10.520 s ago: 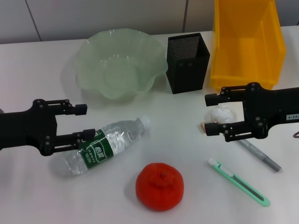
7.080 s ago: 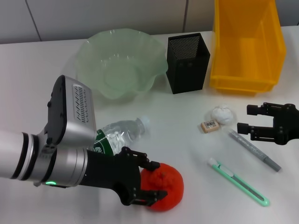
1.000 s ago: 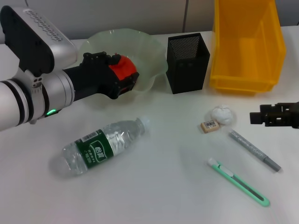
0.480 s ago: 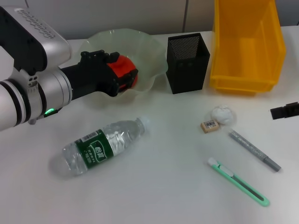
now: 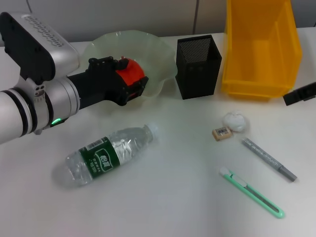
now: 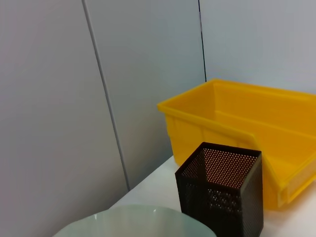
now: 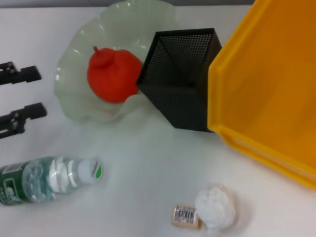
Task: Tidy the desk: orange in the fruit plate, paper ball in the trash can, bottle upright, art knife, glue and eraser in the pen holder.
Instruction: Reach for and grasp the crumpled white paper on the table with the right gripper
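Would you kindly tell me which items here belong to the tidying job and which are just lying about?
Job: orange in fruit plate, beside open left pincer; paper ball; trash can; lying bottle; art knife; eraser; grey stick, likely glue; pen holder. Right pincer moving at far right.
Lying about: nothing; only the desk.

Red-orange orange (image 5: 129, 73), pale green fruit plate (image 5: 158, 54), black mesh pen holder (image 5: 199, 66), yellow bin (image 5: 261, 44).

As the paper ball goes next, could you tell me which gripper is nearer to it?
Right. The right gripper is at the table's right edge, just beyond the paper ball; the left gripper is over the plate.
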